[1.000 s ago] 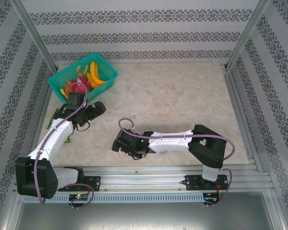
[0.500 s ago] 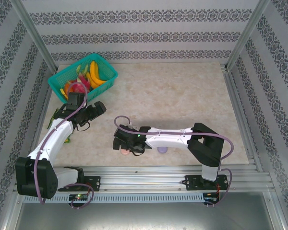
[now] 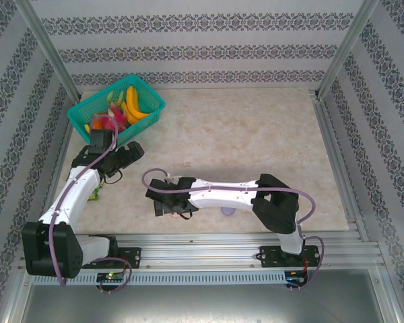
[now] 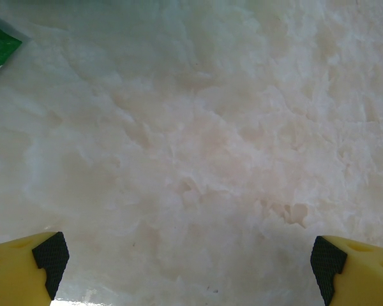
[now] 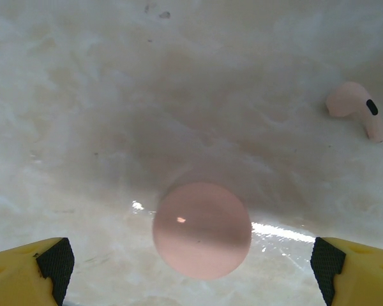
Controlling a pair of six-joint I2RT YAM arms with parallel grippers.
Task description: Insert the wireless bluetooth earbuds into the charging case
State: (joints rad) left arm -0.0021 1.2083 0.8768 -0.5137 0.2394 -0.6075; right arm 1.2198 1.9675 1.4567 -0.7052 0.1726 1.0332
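Close up, pink earbud (image 5: 356, 113) near round case (image 5: 202, 229)

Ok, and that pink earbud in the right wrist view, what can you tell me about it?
The pink earbud is pale and smooth, like glossy plastic, with a rounded head, a short stem and a small black oval mark. It lies on its side on the marbled table, up and right of the round pink case and clear of it. Nothing but the table touches it.
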